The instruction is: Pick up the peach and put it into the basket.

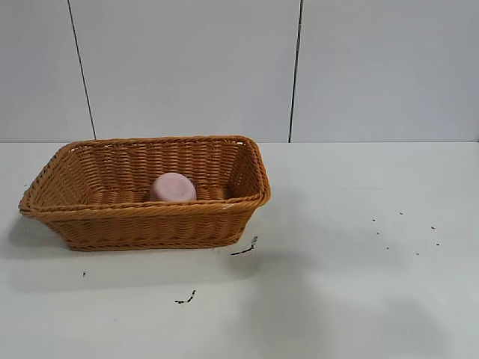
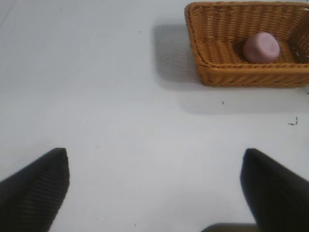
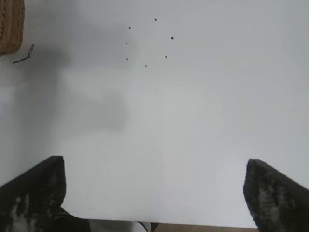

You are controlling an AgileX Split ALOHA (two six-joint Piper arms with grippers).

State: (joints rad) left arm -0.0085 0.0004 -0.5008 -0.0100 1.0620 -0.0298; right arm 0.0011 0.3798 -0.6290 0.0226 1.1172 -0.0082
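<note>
Already the peach sits where the task wants it, so we read the job as essentially done. Largest first: the white table (image 1: 359,299) is smooth and matte, flecked with a few dark specks and small scuff marks near the basket. On it stands the basket (image 1: 150,224), a rectangular orange-brown wicker piece with flared sides and a braided rim; we judge it stiff but light, and its rough weave should keep small things from sliding about. Inside it, on the floor toward the middle, rests the peach (image 1: 173,187), a small pale-pink matte dome, rounded with a flattish top. We would guess it light and fairly firm, not slippery; were it to be lifted again, a pinch across its rounded flanks, reaching down from above between the basket walls, looks the safest hold.

Our left gripper (image 2: 154,186) hovers over bare table well apart from the basket, fingers spread wide, holding nothing. Our right gripper (image 3: 154,191) is likewise spread wide and empty over bare table, the basket's corner just at the edge of its sight.
</note>
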